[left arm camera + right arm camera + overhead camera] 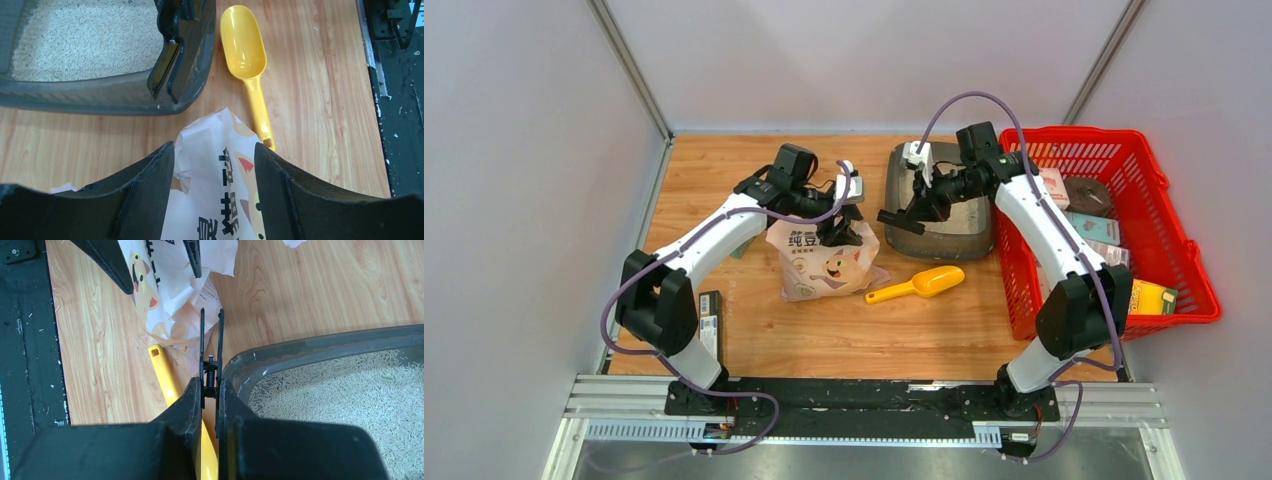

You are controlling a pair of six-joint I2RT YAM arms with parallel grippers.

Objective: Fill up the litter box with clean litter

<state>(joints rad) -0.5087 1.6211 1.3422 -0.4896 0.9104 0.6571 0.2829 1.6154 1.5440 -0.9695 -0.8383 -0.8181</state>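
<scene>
The dark grey litter box (944,235) sits at the back middle of the table, with pale litter (85,40) lying in it; the litter also shows in the right wrist view (350,395). My right gripper (210,382) is shut on a long black spring clip (211,350) and holds it over the box's near left corner (896,220). My left gripper (214,147) is open and straddles the top of the pink-white cat-printed bag (215,200), which stands left of the box (829,262).
A yellow scoop (919,284) lies on the wood in front of the box, right of the bag. A red mesh basket (1169,240) with several boxes stands at the right. A flat black object (710,320) lies at the left table edge.
</scene>
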